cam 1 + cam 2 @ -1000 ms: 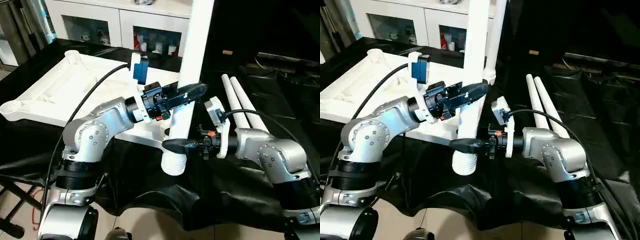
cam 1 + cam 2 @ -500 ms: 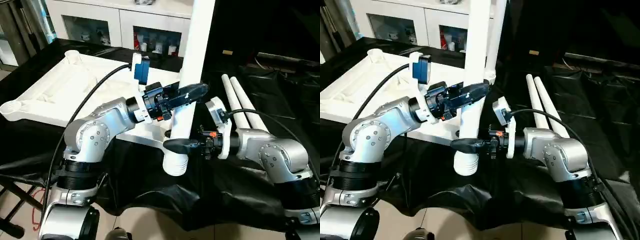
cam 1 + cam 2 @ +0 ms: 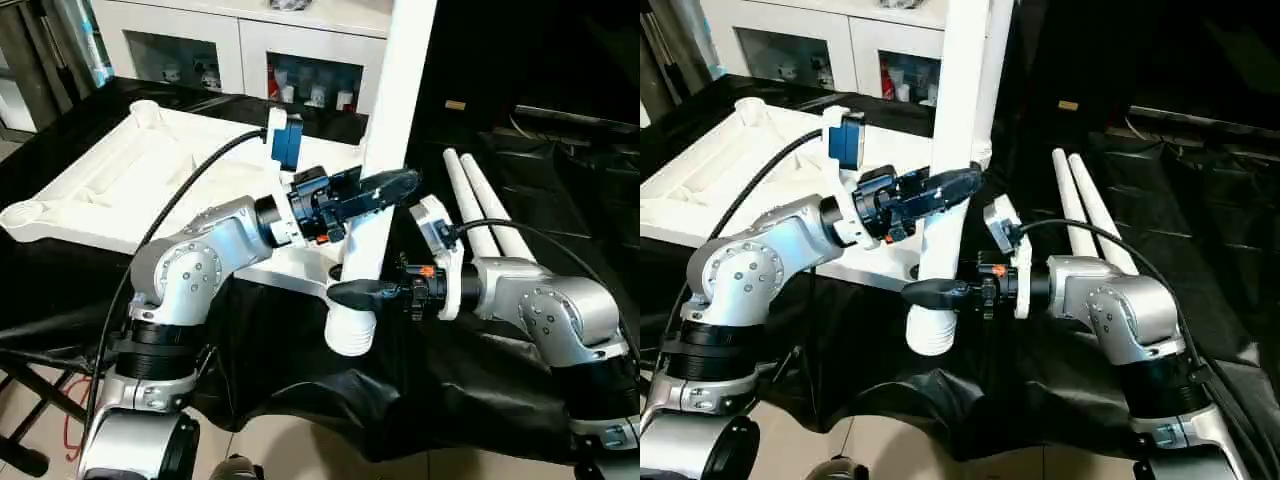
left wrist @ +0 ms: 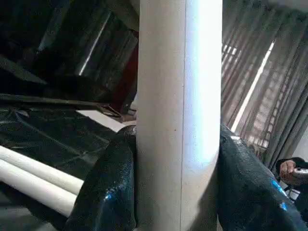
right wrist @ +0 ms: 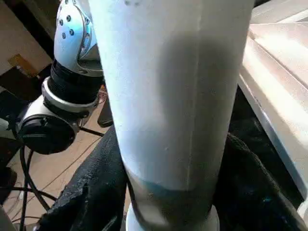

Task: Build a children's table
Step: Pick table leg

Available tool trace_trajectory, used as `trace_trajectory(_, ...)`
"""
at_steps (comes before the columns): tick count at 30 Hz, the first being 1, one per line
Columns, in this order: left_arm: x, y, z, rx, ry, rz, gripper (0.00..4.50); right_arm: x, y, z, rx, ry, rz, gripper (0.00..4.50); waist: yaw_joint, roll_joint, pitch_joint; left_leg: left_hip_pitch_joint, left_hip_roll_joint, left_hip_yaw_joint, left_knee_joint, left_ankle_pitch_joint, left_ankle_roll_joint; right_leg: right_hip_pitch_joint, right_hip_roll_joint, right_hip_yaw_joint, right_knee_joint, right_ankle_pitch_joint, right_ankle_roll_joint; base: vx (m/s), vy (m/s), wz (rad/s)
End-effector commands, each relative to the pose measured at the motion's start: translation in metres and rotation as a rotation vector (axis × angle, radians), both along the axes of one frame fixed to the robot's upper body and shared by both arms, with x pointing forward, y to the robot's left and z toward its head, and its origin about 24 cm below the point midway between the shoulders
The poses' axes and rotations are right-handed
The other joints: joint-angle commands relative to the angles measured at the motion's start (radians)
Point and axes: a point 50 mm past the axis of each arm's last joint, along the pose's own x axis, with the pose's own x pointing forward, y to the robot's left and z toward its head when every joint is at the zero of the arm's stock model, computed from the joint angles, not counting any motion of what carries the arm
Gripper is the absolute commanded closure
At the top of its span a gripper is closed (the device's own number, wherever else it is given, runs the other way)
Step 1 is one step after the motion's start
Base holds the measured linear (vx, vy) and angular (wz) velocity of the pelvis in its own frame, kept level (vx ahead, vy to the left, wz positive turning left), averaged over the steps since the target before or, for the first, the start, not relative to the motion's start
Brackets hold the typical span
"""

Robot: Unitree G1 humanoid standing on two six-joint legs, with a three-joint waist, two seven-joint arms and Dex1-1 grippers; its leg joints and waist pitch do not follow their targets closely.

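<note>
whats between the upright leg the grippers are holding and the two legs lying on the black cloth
In the left eye view, the right gripper and its wrist lie between the upright leg and the two lying legs, over black cloth.

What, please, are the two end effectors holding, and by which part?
Both hold one upright long white tubular plastic leg: the left end effector around mid-shaft, the right end effector lower, just above its flared end.

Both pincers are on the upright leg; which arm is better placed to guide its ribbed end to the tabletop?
Probably the right. The right pincer grips the leg just above its ribbed end, nearest the tabletop; the left pincer clamps higher, better for steadying.
</note>
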Motion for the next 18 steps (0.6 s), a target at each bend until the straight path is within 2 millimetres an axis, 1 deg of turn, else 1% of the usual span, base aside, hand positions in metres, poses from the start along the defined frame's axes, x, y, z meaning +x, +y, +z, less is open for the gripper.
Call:
trace_trajectory(1, -0.001, -0.003, 0.006, 0.002, -0.037, 0.003, 2.69, 0.0, -0.003, -0.002, -0.03, 0.009, -0.005, 2.54, 0.003, -0.007, -0.077, 0.022, 0.03, -0.016, -0.058, -0.114, -0.004, 0.051, -0.071, 0.039, -0.069, -0.111, -0.182, 0.0, 0.0, 0.0)
trace_trajectory(2, 0.002, -0.003, 0.006, 0.006, -0.028, 0.023, 2.69, 0.0, -0.003, -0.002, -0.031, 0.001, -0.012, 2.54, 0.003, -0.008, -0.076, 0.022, 0.03, -0.016, -0.058, -0.115, -0.003, 0.05, -0.07, 0.039, -0.069, -0.109, -0.183, 0.0, 0.0, 0.0)
trace_trajectory(3, 0.002, -0.003, 0.006, 0.006, -0.028, 0.023, 2.13, 0.0, -0.003, -0.002, -0.031, 0.001, -0.012, 2.54, 0.002, -0.008, -0.076, 0.022, 0.03, -0.016, -0.058, -0.116, -0.004, 0.051, -0.071, 0.039, -0.069, -0.111, -0.182, 0.0, 0.0, 0.0)
trace_trajectory(4, 0.004, -0.003, 0.005, 0.004, -0.015, 0.037, 1.99, 0.001, -0.003, -0.002, -0.031, -0.007, -0.019, 2.55, 0.003, -0.008, -0.077, 0.023, 0.029, -0.016, -0.057, -0.114, -0.004, 0.051, -0.071, 0.039, -0.069, -0.11, -0.182, 0.0, 0.0, 0.0)
trace_trajectory(6, 0.005, -0.002, 0.006, -0.016, -0.011, 0.043, 1.93, 0.003, -0.003, -0.001, -0.023, -0.025, -0.04, 2.57, 0.004, -0.008, -0.077, 0.021, 0.028, -0.015, -0.057, -0.112, -0.003, 0.052, -0.072, 0.039, -0.07, -0.106, -0.183, 0.0, 0.0, 0.0)
trace_trajectory(7, 0.007, -0.001, 0.007, -0.029, -0.021, 0.065, 1.79, 0.004, -0.002, 0.0, -0.016, -0.038, -0.059, 2.6, 0.003, -0.007, -0.076, 0.021, 0.029, -0.016, -0.057, -0.115, -0.004, 0.05, -0.071, 0.039, -0.071, -0.111, -0.182, 0.0, 0.0, 0.0)
trace_trajectory(8, 0.009, 0.0, 0.009, -0.04, -0.039, 0.102, 1.79, 0.006, -0.002, 0.001, -0.004, -0.047, -0.078, 2.6, 0.003, -0.008, -0.077, 0.021, 0.03, -0.017, -0.058, -0.116, -0.007, 0.051, -0.072, 0.038, -0.071, -0.114, -0.182, 0.0, 0.0, 0.0)
trace_trajectory(9, 0.013, 0.003, 0.011, -0.065, -0.052, 0.15, 1.56, 0.008, 0.0, 0.002, 0.015, -0.067, -0.113, 2.63, 0.002, -0.004, -0.077, 0.022, 0.031, -0.018, -0.058, -0.119, -0.007, 0.051, -0.072, 0.038, -0.072, -0.11, -0.182, 0.0, 0.0, 0.0)
trace_trajectory(10, 0.014, 0.004, 0.011, -0.078, -0.053, 0.165, 1.53, 0.009, 0.0, 0.002, 0.023, -0.076, -0.128, 2.63, 0.001, -0.007, -0.077, 0.021, 0.03, -0.017, -0.058, -0.123, -0.009, 0.051, -0.072, 0.038, -0.072, -0.109, -0.18, 0.0, 0.0, 0.0)
trace_trajectory(12, 0.017, 0.007, 0.013, -0.106, -0.052, 0.198, 1.53, 0.011, 0.001, 0.003, 0.036, -0.083, -0.152, 2.63, 0.002, -0.006, -0.079, 0.022, 0.03, -0.017, -0.058, -0.123, -0.01, 0.051, -0.073, 0.038, -0.07, -0.104, -0.181, 0.0, 0.0, 0.0)
trace_trajectory(13, 0.021, 0.011, 0.016, -0.149, -0.059, 0.251, 1.53, 0.013, 0.002, 0.003, 0.053, -0.093, -0.189, 2.63, 0.002, -0.006, -0.078, 0.022, 0.029, -0.017, -0.058, -0.122, -0.011, 0.051, -0.072, 0.038, -0.071, -0.1, -0.181, 0.0, 0.0, 0.0)
trace_trajectory(16, 0.026, 0.018, 0.018, -0.177, -0.069, 0.309, 1.53, 0.015, 0.003, 0.001, 0.065, -0.11, -0.247, 2.63, 0.001, 0.004, -0.079, 0.023, 0.029, -0.018, -0.058, -0.127, -0.015, 0.051, -0.07, 0.038, -0.068, -0.078, -0.187, 0.0, 0.0, 0.0)
trace_trajectory(17, 0.028, 0.023, 0.018, -0.179, -0.078, 0.343, 1.53, 0.017, 0.002, 0.0, 0.066, -0.123, -0.294, 2.63, 0.0, 0.001, -0.079, 0.022, 0.029, -0.018, -0.059, -0.134, -0.017, 0.051, -0.07, 0.038, -0.071, -0.081, -0.182, 0.0, 0.0, 0.0)
trace_trajectory(18, 0.03, 0.026, 0.016, -0.166, -0.083, 0.357, 1.53, 0.019, 0.001, 0.0, 0.066, -0.135, -0.332, 2.63, 0.0, 0.003, -0.08, 0.024, 0.028, -0.018, -0.059, -0.135, -0.019, 0.05, -0.071, 0.038, -0.07, -0.081, -0.181, 0.0, 0.0, 0.0)
